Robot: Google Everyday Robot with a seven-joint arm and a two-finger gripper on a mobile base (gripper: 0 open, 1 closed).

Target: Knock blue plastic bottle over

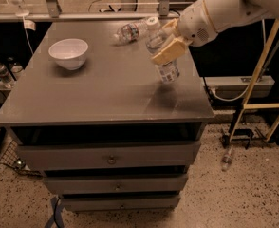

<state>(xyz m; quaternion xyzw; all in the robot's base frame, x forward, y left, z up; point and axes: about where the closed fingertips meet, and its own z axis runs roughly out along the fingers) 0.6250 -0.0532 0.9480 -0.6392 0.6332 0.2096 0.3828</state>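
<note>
The blue plastic bottle (pixel 164 63), clear with a white cap and a pale label, is near the table's right edge. It tilts with its cap leaning up-left and its base off the table top. My gripper (pixel 161 42) reaches in from the upper right. Its tan fingers (pixel 167 52) are closed on the bottle's upper half, and the front one lies across the bottle. The jaws are clamped, not open.
A smaller clear bottle (pixel 130 31) lies on its side at the back of the grey drawer table (pixel 92 96). A white bowl (pixel 69 52) sits at the back left. A yellow frame (pixel 259 104) stands on the right, with a small bottle (pixel 227 158) on the floor.
</note>
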